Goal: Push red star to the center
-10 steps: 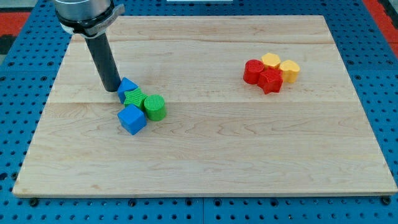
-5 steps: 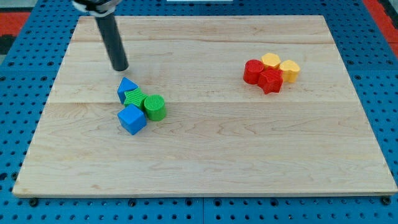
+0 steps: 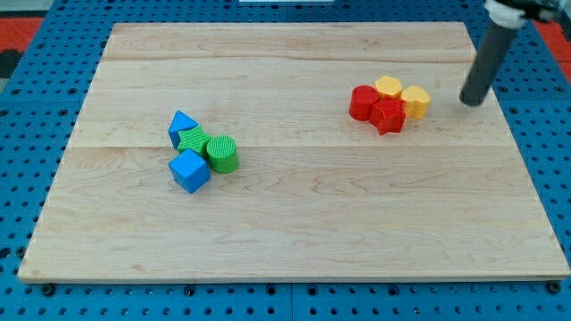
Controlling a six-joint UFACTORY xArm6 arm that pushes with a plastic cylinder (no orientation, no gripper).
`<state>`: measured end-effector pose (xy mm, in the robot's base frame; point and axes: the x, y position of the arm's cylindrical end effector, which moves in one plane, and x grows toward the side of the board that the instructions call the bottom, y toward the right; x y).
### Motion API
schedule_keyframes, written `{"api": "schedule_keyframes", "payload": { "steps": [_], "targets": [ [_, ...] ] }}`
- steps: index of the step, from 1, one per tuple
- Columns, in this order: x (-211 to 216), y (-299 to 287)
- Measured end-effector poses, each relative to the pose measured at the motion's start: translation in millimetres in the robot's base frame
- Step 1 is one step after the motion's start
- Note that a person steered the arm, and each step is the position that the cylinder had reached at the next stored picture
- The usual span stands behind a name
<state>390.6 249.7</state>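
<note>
the red star (image 3: 388, 116) is sitting on the wooden board (image 3: 294, 223) toward the view's upper right, at the lower edge of a tight cluster of four blocks. it is touching a red round block (image 3: 362, 102) on its left, with a yellow block (image 3: 388, 86) just behind it toward the view's top, and a second yellow block (image 3: 416, 101) pressing against its right side. my tip (image 3: 470, 101) is resting on the board to the view's right of this cluster, near the second yellow block but apart from it, with the dark rod leaning up toward the view's top right corner. the arm is carrying no pincer, only this rod, so nothing is being grasped. well apart, on the view's left half, a second cluster is lying together: a blue triangular block (image 3: 181, 124), a green block (image 3: 193, 140) of unclear shape, a green cylinder (image 3: 222, 153) and a blue cube (image 3: 189, 170), each touching its neighbour.
</note>
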Motion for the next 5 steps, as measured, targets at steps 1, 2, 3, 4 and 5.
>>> {"api": "schedule_keyframes", "payload": {
  "steps": [1,2,3,4,5],
  "targets": [
    [13,-69],
    [-2,-119],
    [29,-205],
    [-11,-245],
    [-46,-299]
  ]
}}
